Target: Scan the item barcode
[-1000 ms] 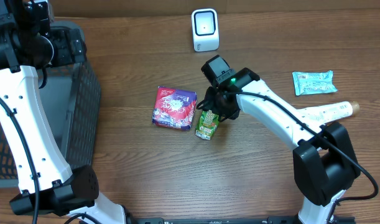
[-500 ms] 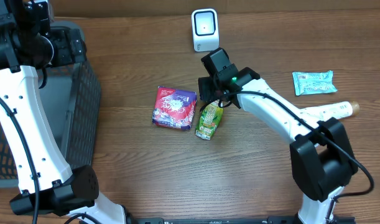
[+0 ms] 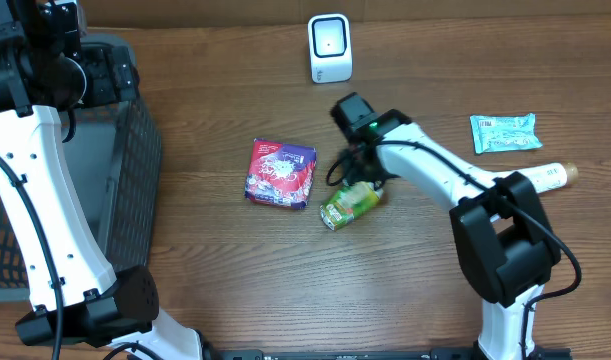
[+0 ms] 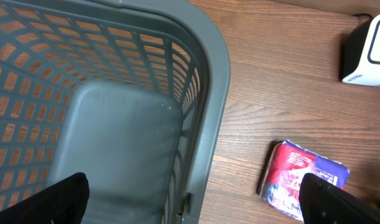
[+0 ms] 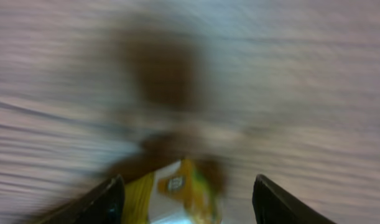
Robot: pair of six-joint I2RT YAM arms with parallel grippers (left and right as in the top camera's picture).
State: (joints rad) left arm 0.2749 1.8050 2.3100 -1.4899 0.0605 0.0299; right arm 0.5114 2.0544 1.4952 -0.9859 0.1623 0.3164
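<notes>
A small green and yellow drink pack [image 3: 349,204] lies tilted on the wooden table, just right of a red and purple packet [image 3: 281,172]. My right gripper [image 3: 358,178] hangs right over the pack's upper end. In the right wrist view, which is blurred, the pack [image 5: 176,194] sits between the spread fingers [image 5: 110,200], with a gap on its right side, so the gripper [image 5: 193,202] is open. The white barcode scanner [image 3: 330,47] stands at the table's back. My left gripper [image 4: 196,208] is open, above the grey basket [image 4: 208,74], holding nothing.
The grey mesh basket [image 3: 135,150] fills the table's left side. A teal packet [image 3: 505,132] lies at the far right, with a cream tube [image 3: 547,176] below it, partly behind my right arm. The red and purple packet [image 4: 305,180] and the scanner [image 4: 370,53] also show in the left wrist view.
The drink pack has swung from pointing upward to lying slanted to the right. My right gripper has shifted right and spread its fingers wider. The left arm has not moved.
</notes>
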